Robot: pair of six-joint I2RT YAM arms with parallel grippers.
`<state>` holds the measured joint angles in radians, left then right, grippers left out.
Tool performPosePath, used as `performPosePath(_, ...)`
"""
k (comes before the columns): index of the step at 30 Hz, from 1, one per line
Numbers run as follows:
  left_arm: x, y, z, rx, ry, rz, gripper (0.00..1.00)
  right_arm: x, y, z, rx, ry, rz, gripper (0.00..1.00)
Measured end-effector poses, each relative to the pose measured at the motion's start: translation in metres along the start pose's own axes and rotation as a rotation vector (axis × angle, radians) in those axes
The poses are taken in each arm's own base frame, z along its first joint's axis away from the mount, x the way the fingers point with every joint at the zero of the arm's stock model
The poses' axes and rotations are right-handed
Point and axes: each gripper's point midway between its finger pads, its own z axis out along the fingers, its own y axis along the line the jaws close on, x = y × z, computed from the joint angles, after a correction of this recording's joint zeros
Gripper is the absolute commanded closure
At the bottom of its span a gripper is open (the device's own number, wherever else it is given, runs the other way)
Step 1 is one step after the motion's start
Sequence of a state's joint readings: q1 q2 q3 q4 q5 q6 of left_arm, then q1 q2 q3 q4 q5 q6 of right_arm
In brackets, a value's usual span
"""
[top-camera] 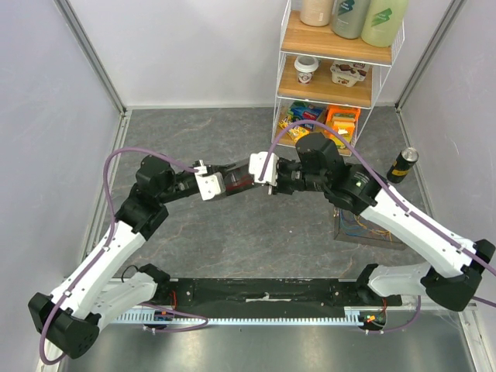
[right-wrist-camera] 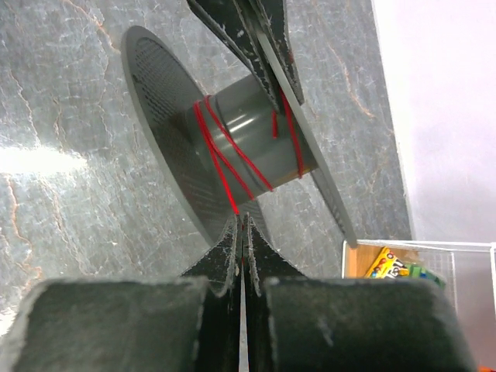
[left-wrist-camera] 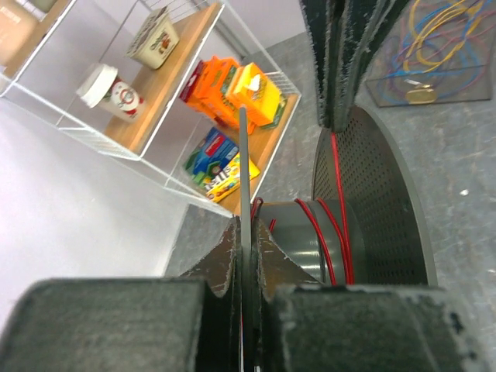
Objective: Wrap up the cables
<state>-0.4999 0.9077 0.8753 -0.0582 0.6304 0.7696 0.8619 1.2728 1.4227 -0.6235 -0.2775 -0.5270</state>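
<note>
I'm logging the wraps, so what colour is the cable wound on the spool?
The cable is red, on the grey spool; clearest from the right wrist.

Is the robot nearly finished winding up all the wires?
No. Done: a few turns of red cable sit on the spool. In hand: the left end effector pinches a spool flange, the right end effector the red cable. Left: yellow and blue cables lie loose in the clear tray.

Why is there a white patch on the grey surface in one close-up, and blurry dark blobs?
Right wrist: glare on the table; the right gripper pads too near to focus. Left wrist: left gripper likewise blurred. Top view: sharp, evenly lit.
</note>
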Motion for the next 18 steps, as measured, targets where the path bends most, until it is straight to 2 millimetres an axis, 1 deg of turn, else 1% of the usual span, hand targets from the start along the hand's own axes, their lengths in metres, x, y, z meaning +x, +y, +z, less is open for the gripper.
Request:
performPosePath(4, -0.011, -0.012, -0.002, 0.049, -0.045, -0.064, 0.98, 0.006, 0.002, -0.004, 0.014, -0.016, -0.045, 1.00)
performPosePath(9, -0.022, -0.016, -0.005, 0.068, -0.083, -0.079, 0.98, 0.016, -0.001, -0.001, 0.009, -0.039, -0.052, 1.00)
performPosePath(14, -0.022, -0.018, -0.006, 0.073, -0.085, -0.109, 0.98, 0.024, 0.003, 0.002, 0.002, -0.082, -0.064, 1.00)
performPosePath(18, -0.020, -0.021, -0.004, 0.086, -0.084, -0.125, 0.98, 0.026, 0.006, 0.004, 0.021, -0.130, -0.090, 1.00)
